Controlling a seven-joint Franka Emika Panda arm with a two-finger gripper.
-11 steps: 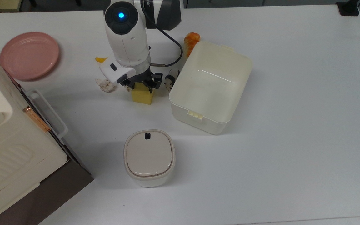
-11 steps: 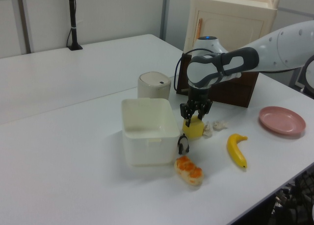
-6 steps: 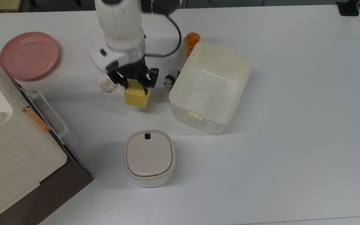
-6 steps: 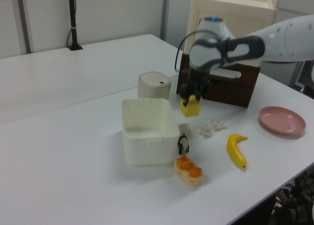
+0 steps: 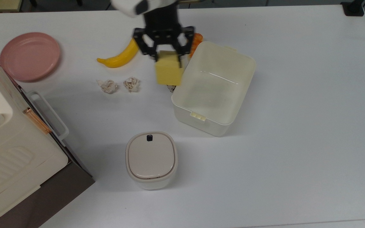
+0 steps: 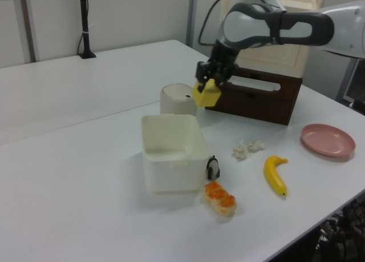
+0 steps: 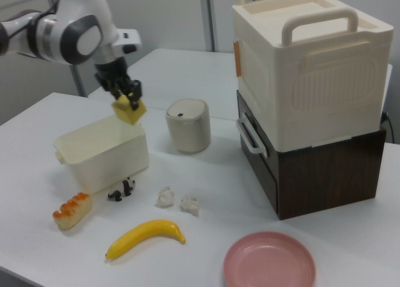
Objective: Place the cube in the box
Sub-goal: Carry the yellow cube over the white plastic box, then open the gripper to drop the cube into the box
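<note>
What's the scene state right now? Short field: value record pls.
claw: shut on cube
cube: pale yellow, lifted off the table, at the box's rim
box: cream tub, lidless, nothing inside
lidded bin: shut, near the box
banana: lying on the table
pink plate: bare
task: cube not yet in box

This looks like a robotics lab or office test room. Plain white tables [image 6: 85, 102] stand pushed together, with grey partition panels [image 6: 131, 13] at the far side and a black clamped pole [image 6: 85, 22] on the far table. A robot arm [image 6: 285, 28] works over scattered toy food, such as a banana [image 7: 147, 236], and storage bins.
</note>
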